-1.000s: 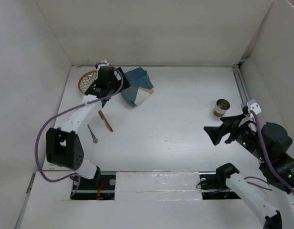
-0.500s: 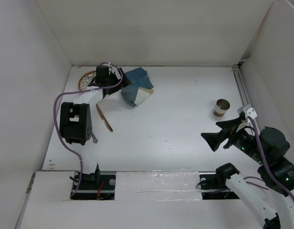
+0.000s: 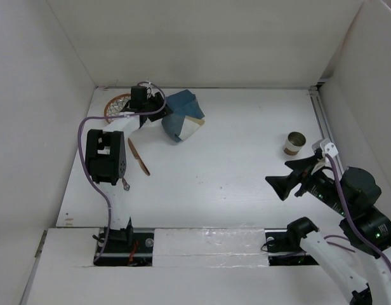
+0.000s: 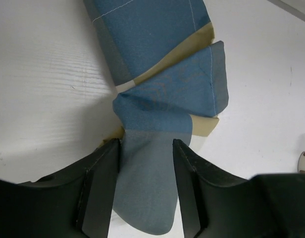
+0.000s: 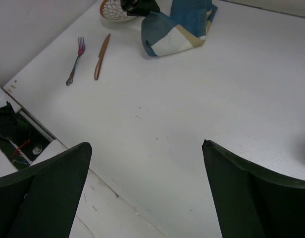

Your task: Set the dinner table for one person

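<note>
The white dinner table (image 3: 233,171) holds a crumpled blue-and-tan placemat (image 3: 183,117) at the back left. My left gripper (image 3: 152,103) is at the placemat's left edge. In the left wrist view a blue flap of the placemat (image 4: 162,99) lies flat in the gap of my left gripper (image 4: 145,148), whose jaws stand partly apart on either side of it. My right gripper (image 3: 281,178) hovers wide open over bare table at the right, nothing between its fingers (image 5: 43,188).
A wooden knife (image 3: 139,157) and a fork (image 3: 124,181) lie left of centre. A woven round dish (image 3: 113,107) sits in the back left corner. A small cup (image 3: 295,143) stands at the right. White panels wall the table.
The left arm has lowered its gripper and its jaws have narrowed around the placemat's flap. The right gripper has drifted a little to the left.
</note>
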`<state>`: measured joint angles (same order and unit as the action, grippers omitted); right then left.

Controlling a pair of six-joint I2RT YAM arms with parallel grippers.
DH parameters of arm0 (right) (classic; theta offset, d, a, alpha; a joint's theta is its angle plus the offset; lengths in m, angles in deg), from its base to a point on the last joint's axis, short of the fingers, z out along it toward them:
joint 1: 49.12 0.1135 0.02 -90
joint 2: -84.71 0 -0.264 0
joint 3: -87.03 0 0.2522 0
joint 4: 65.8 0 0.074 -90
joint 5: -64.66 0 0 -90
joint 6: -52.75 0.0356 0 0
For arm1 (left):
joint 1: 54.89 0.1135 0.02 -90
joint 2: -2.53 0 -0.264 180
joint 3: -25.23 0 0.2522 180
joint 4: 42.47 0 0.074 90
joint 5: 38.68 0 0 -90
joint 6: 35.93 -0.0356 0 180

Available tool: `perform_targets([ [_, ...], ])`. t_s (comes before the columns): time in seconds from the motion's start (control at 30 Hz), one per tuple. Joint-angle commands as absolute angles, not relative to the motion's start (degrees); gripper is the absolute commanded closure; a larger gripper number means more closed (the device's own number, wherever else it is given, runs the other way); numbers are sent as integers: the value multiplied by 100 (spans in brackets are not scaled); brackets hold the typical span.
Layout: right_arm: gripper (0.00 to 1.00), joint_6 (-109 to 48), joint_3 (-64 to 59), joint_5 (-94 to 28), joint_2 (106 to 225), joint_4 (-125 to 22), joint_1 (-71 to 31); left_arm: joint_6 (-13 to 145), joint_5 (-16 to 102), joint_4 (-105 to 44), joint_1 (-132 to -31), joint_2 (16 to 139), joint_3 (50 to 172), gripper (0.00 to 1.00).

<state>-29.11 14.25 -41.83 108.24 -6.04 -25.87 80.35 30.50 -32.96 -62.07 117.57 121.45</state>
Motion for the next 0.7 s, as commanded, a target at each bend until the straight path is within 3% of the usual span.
perform_targets([
  [0.0,0,-2995,1465,-4256,10914,-1029,-2627,7921,2900,-3512,-6201,11582,12310,58],
  [0.03,0,-2995,1465,-4256,10914,-1029,-2627,7921,2847,-3512,-6201,11582,12258,58],
  [0.07,0,-2995,1465,-4256,10914,-1029,-2627,7921,2795,-3512,-6201,11582,12258,70],
  [0.1,0,-2995,1465,-4256,10914,-1029,-2627,7921,2794,-3512,-6201,11582,12258,71],
  [0.13,0,-2995,1465,-4256,10914,-977,-2627,7921,2794,-3512,-6201,11582,12258,91],
  [0.17,0,-2995,1465,-4204,10862,-976,-2627,7921,2637,-3512,-6253,11582,12258,98],
  [0.43,0,-2995,1359,-4098,10748,-801,-2627,7666,2293,-3390,-6736,11004,12398,100],
  [0.67,0,-2943,1359,-4098,10694,-748,-2627,6955,2951,-3135,-7903,10369,12196,100],
])
